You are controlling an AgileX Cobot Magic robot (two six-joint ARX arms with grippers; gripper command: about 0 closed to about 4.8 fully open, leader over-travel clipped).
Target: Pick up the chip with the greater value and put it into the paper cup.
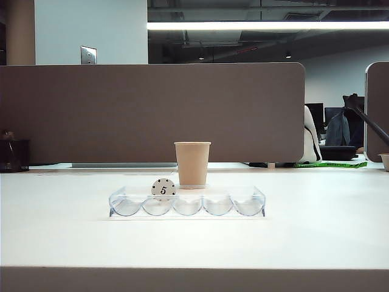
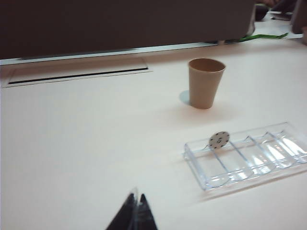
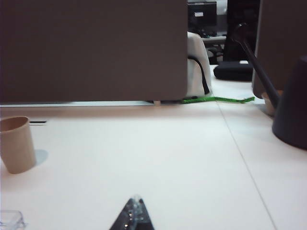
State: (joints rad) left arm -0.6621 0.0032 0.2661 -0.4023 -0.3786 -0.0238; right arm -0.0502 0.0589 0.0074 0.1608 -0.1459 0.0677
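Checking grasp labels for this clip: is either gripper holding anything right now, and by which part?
Nothing is held. The left gripper and right gripper both have their jaws shut with nothing between them, above the bare table, apart from the paper cup and the chip tray.

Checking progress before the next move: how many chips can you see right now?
1: a white chip marked 5 stands in the clear tray, second slot from the exterior view's left. Another may be hidden inside the paper cup.

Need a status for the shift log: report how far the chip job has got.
Apparently done: the clear plastic chip tray holds only the white chip marked 5; no blue chip shows. Whether it lies in the tan paper cup is hidden. In hand: nothing; the left gripper and right gripper are shut, empty, away from the tray. Left: confirm the cup's contents.
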